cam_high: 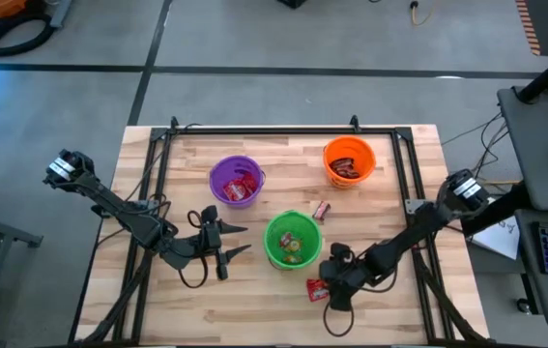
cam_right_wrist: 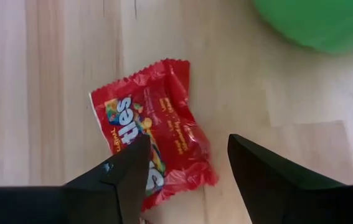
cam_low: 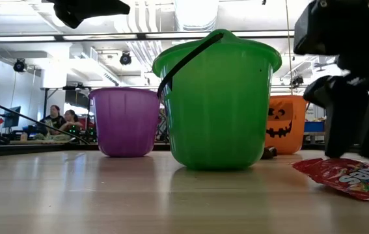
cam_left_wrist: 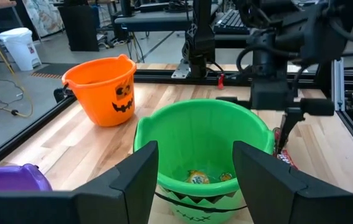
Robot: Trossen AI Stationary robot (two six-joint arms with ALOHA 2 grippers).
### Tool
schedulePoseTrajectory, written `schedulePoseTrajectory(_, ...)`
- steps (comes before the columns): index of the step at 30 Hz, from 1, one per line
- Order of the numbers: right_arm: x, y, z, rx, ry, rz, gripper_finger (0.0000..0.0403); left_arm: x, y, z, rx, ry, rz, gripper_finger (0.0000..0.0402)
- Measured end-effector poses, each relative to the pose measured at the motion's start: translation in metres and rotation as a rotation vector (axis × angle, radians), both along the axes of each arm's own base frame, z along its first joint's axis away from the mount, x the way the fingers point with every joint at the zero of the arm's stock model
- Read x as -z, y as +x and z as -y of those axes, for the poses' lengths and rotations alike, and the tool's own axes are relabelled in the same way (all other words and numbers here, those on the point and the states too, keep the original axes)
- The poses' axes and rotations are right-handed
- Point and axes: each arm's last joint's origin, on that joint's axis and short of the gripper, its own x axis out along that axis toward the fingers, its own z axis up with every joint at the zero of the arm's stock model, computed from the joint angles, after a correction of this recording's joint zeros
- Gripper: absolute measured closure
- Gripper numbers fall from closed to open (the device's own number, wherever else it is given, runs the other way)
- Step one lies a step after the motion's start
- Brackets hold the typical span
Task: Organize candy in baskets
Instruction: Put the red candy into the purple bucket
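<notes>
A shiny red candy packet (cam_right_wrist: 154,146) lies flat on the wooden table near its front edge, right of the green basket (cam_high: 293,240). My right gripper (cam_right_wrist: 188,171) hangs open just over it, pointing down at a slant, one finger over the packet's edge and the other beside it. Whether the fingers touch it, I cannot tell. The green basket holds small yellow sweets, the purple basket (cam_high: 236,180) red packets, and the orange basket (cam_high: 349,161) dark bars. My left gripper (cam_left_wrist: 195,180) waits open, left of the green basket and above the table.
One small wrapped candy (cam_high: 320,209) lies loose on the table between the green and orange baskets. A black metal frame (cam_high: 264,128) runs along the table's far and side edges. Bare wood lies along the front edge, left of the packet.
</notes>
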Motion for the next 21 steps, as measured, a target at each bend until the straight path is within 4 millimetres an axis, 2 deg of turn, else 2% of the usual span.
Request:
schedulePoseTrajectory(8,0.013,0.007,0.0,-0.018,-0.003,-0.014,0.0226,0.0,0.0,0.0,0.0,-0.001,0.001,0.0211)
schedulePoseTrajectory(21,0.008,0.01,0.008,-0.115,-0.065,0.012,0.0378,-0.001,0.001,0.0,-0.003,-0.013,0.014,0.0211)
